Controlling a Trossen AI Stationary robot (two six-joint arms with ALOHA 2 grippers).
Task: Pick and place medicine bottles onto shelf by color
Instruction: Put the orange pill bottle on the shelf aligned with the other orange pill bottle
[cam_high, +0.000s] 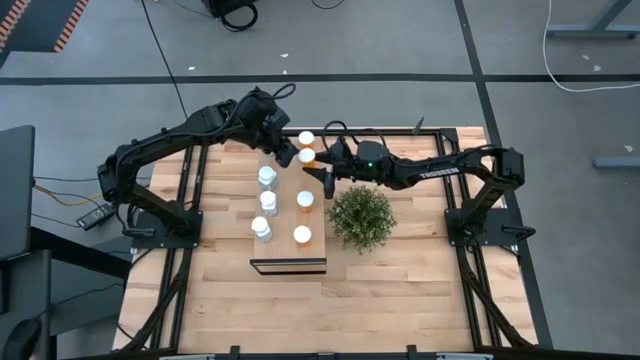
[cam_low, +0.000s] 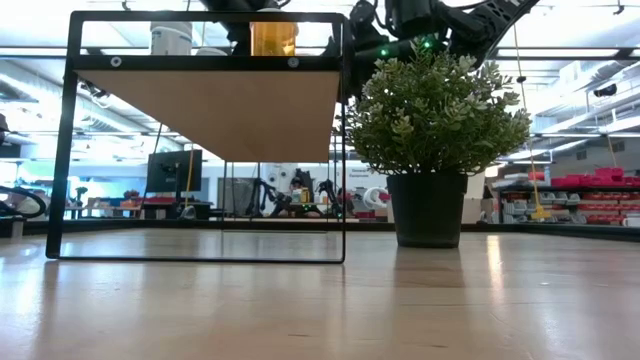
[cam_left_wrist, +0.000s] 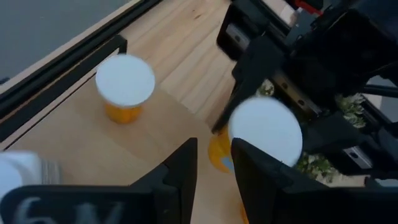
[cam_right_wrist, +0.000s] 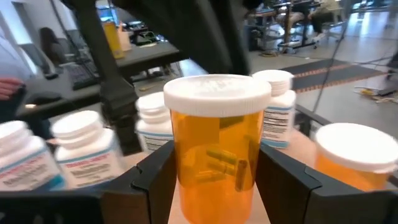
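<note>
Fingers of the right gripper (cam_right_wrist: 214, 180) closed around an orange bottle (cam_right_wrist: 216, 146) at the shelf's (cam_high: 285, 250) far end, beside another orange bottle (cam_high: 306, 139). Best lowered straight, kept upright, released only once seated in the orange row, clear of the left gripper (cam_left_wrist: 214, 165) close alongside, jaws narrowly apart, empty. Beyond, white bottles (cam_right_wrist: 84, 146), labels too blurred to read; "TROSSEN" faint on the right arm

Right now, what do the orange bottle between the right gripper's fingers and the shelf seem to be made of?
The orange bottle looks like translucent plastic, since pills show through its wall; its white cap looks opaque and matte. The shelf looks like light wood with a dark frame, probably metal.
</note>
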